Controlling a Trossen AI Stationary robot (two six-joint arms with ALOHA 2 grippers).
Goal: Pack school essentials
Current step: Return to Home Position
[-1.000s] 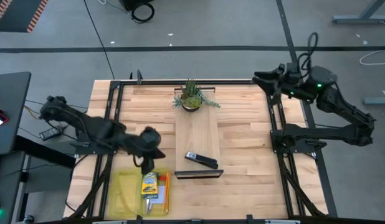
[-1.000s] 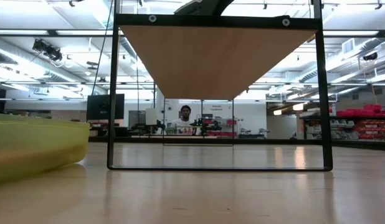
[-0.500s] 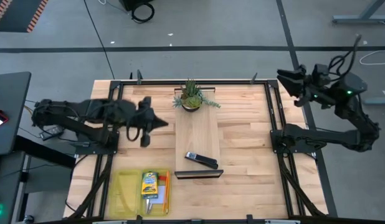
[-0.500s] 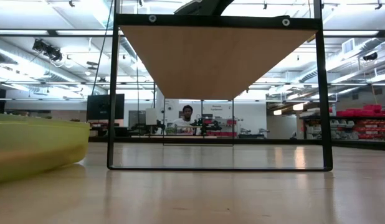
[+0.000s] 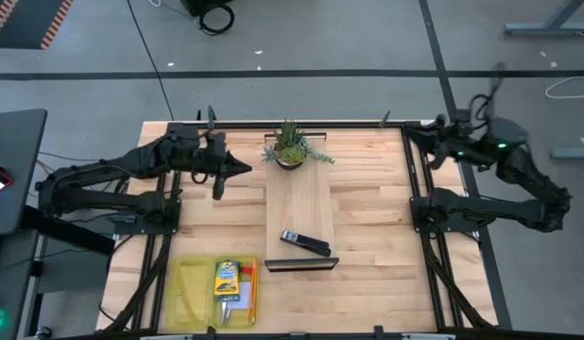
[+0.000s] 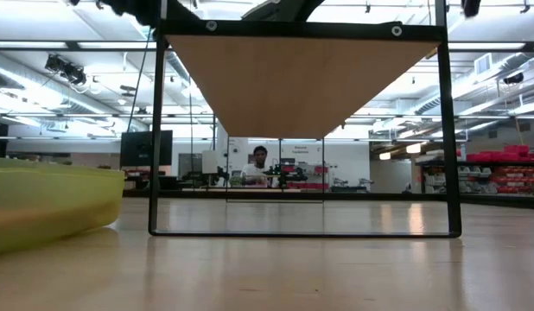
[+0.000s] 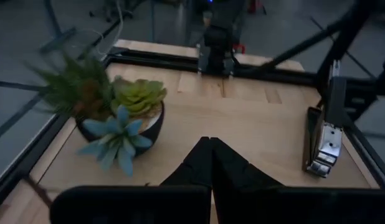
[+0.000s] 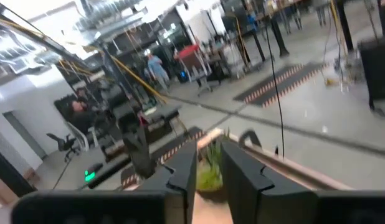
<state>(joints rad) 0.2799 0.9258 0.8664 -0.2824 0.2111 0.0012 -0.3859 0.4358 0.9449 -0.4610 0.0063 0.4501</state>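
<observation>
A yellow tray [image 5: 193, 293] at the table's near left holds the yellow-and-green crayon box [image 5: 226, 278], orange pencils [image 5: 250, 283] and a pale note pad [image 5: 231, 304]. My left gripper [image 5: 243, 168] [image 7: 210, 147] hangs shut and empty over the far left of the table. It points toward the potted plant [image 5: 290, 146] [image 7: 121, 112]. My right gripper [image 5: 413, 134] [image 8: 208, 163] hovers at the far right corner, pointing level across the table. Its fingers stand slightly apart with nothing between them.
A black stapler [image 5: 304, 244] [image 7: 323, 140] lies on the raised wooden board [image 5: 300, 203] in the middle, whose black frame [image 6: 155, 130] stands on the table. The plant sits at the board's far end. Bare table lies right of the board.
My left gripper has left the spot over the yellow tray and swung toward the table's far edge. It has turned to point right, at the plant, and has stayed shut. My right arm has shifted a little at the far right corner.
</observation>
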